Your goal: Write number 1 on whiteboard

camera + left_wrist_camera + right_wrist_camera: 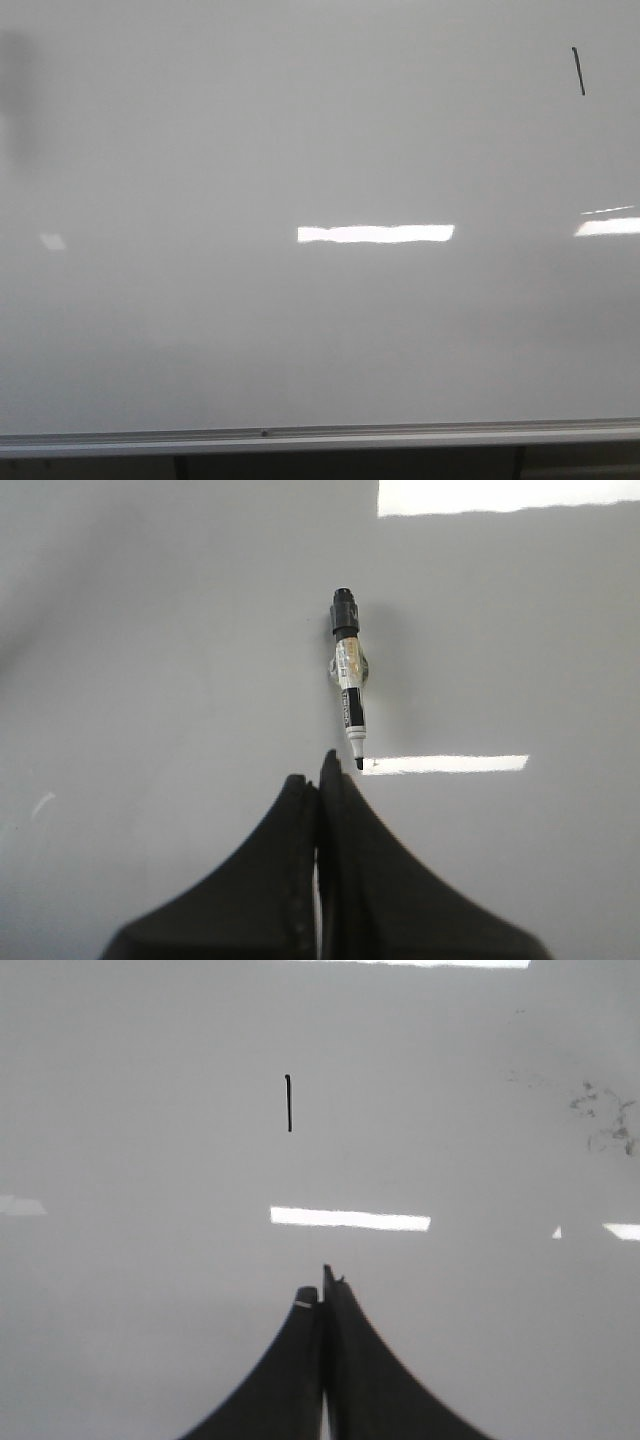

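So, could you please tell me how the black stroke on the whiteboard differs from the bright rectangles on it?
The number 1 is black; the light reflections are bright white. The stroke is thin and runs nearly upright, slightly slanted; the reflections are wider bars lying horizontally. In the front view the stroke sits near the upper right, while the largest reflection lies mid-board. Both appear on the whiteboard, apart from each other.
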`<state>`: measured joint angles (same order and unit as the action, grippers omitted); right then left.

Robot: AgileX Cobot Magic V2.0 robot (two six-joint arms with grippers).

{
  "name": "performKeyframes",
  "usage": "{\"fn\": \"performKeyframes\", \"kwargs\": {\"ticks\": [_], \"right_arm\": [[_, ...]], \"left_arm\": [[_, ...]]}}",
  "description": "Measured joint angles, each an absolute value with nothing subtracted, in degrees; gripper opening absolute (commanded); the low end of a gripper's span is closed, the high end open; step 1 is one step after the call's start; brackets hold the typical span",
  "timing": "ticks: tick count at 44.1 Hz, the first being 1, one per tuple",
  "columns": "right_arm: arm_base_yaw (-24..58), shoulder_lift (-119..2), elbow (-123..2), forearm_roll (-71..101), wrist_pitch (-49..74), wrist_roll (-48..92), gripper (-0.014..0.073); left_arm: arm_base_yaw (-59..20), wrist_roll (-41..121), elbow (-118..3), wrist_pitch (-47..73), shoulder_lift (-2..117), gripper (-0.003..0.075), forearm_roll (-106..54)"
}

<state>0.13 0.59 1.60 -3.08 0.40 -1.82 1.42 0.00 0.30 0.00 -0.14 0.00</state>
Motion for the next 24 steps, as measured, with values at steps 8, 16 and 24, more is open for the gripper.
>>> {"fn": "performKeyframes", "kwargs": {"ticks": [8,16,24], "right_arm": [[0.13,0.59,1.60,-3.08,0.00,-1.82,-0.0069],[0.13,0.59,1.60,-3.08,0.00,-1.82,-0.0069],[0.13,0.59,1.60,-3.08,0.00,-1.82,-0.0069]], "left_arm": [[1.42,0.00,0.30,0.00,-0.14,-0.0020,0.00],[1.42,0.00,0.30,0.00,-0.14,-0.0019,0.00],[1.42,0.00,0.30,0.00,-0.14,-0.0019,0.00]]}}
